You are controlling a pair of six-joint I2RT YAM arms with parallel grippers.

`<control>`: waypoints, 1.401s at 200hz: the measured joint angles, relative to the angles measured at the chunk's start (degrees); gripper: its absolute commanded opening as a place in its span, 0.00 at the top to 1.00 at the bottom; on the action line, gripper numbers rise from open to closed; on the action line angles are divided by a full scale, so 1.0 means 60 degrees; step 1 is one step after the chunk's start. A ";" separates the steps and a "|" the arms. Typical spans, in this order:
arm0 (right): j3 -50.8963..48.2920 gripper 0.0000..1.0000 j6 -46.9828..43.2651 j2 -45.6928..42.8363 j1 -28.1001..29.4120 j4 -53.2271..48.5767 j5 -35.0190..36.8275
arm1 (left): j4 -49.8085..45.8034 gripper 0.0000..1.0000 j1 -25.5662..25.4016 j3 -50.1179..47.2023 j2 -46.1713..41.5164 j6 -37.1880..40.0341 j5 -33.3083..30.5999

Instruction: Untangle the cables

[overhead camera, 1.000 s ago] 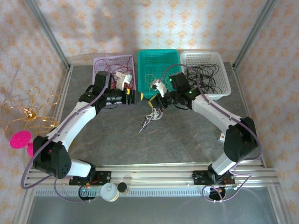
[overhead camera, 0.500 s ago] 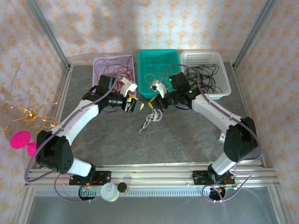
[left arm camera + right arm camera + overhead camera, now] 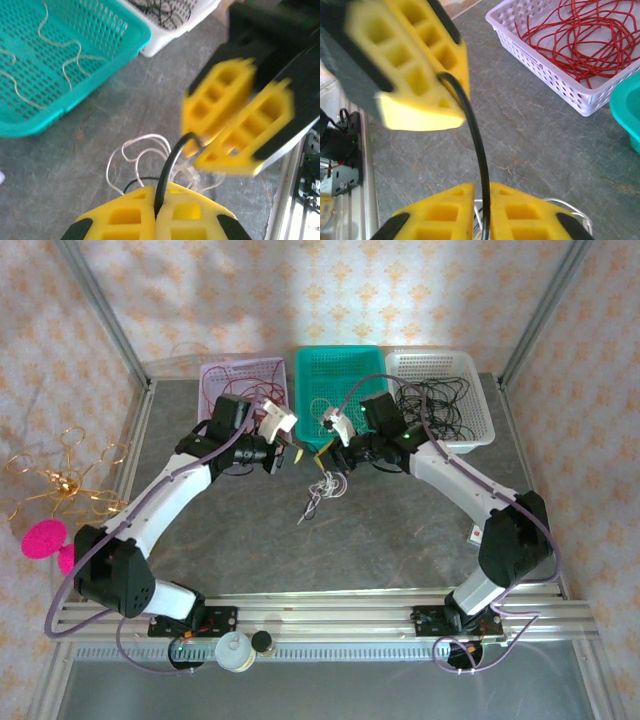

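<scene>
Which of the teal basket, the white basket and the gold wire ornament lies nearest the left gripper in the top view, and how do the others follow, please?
1. Teal basket: just beyond the left gripper, whose fingers are shut on a black cable; far middle.
2. White basket: far right, past the teal one.
3. Gold wire ornament: far off to the left, farthest.

- The walls (image 3: 400,290) are papered cream with a repeating orange floral motif, behind and on both sides.
- A soft bright patch of light (image 3: 330,300) falls on the back wall, with faint shadows beside it.
- Slanted aluminium posts (image 3: 100,320) frame the cell at the left and right corners.
- The counter (image 3: 400,540) is a grey, stone-veined slab.
- A ribbed aluminium rail (image 3: 330,605) runs along its near edge.
- A gold wire ornament (image 3: 65,480) with looped petals lies left of the counter, with a bright pink disc (image 3: 45,538) just below it.
</scene>
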 measured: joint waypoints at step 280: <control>-0.4601 0.82 0.3898 0.0856 0.1359 0.8644 0.2302 | 0.0758 1.00 -0.1577 0.5792 -0.1694 -0.3676 -0.1530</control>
